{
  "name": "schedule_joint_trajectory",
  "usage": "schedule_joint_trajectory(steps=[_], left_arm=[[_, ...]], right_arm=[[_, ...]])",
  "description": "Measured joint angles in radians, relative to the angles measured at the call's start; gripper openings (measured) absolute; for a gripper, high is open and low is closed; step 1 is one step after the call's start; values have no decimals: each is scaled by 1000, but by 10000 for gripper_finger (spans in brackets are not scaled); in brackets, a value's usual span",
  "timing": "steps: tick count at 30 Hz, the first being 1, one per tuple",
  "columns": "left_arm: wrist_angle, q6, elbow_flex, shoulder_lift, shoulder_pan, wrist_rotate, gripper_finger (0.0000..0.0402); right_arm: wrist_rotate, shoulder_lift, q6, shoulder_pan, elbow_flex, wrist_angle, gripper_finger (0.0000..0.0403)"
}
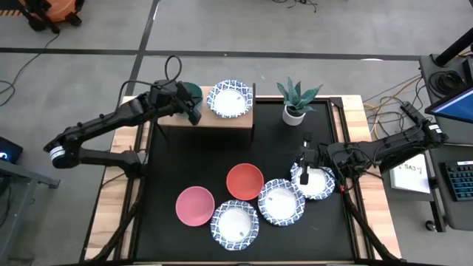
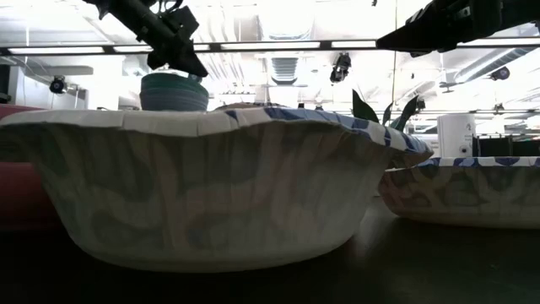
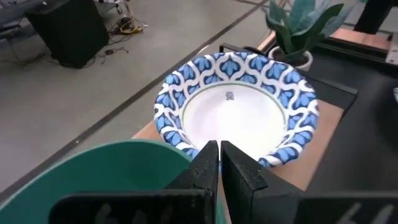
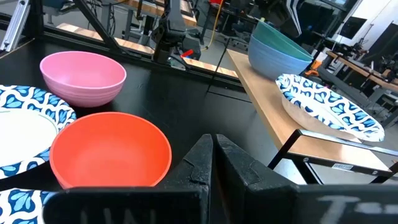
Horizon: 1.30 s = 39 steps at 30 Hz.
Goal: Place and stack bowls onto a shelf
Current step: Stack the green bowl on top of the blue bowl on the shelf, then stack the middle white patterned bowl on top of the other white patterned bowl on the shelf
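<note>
The shelf (image 1: pixel 222 127) stands at the table's far side. On its left end a green bowl (image 1: pixel 186 92) sits nested in a blue bowl (image 4: pixel 272 61). A white bowl with a blue-patterned rim (image 1: pixel 230 98) rests on the shelf's right end. My left gripper (image 3: pixel 219 163) is shut at the green bowl's rim. My right gripper (image 4: pixel 213 149) is shut and empty, hovering above a patterned bowl (image 1: pixel 319 185) at the table's right. The red bowl (image 1: pixel 244 181), the pink bowl (image 1: pixel 195 205) and two more patterned bowls (image 1: pixel 281 202) (image 1: pixel 235 225) sit on the table. My left gripper pinches the green bowl's rim (image 3: pixel 184 153) on the side facing the patterned bowl. The fingers slant down from the table's left. The bowl sits upright in the blue bowl on the shelf. The fingers hide the exact place of contact.
A white plant pot with a spiky green plant (image 1: pixel 295 103) stands just right of the shelf. Bare black tabletop lies between the shelf and the bowls (image 1: pixel 199 162). Wooden borders run along the table's left and right sides (image 1: pixel 368 148).
</note>
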<state>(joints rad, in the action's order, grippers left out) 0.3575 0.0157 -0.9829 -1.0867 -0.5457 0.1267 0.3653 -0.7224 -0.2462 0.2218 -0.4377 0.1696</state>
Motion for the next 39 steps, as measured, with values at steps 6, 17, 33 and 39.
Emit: schedule_joint_trajectory(steps=[6,17,33,39], left_arm=[[77,3,0,42,8,-15,0],[65,-10,133,303,8,100,0],[-90,-78,333,398,8,100,0],[-87,-93,265,396,12,42,0]], right_arm=[[0,0,1,0,0,0,9],[0,0,0,0,0,0,9],[0,0,11,0,0,0,9],[0,0,37,0,0,3,9]])
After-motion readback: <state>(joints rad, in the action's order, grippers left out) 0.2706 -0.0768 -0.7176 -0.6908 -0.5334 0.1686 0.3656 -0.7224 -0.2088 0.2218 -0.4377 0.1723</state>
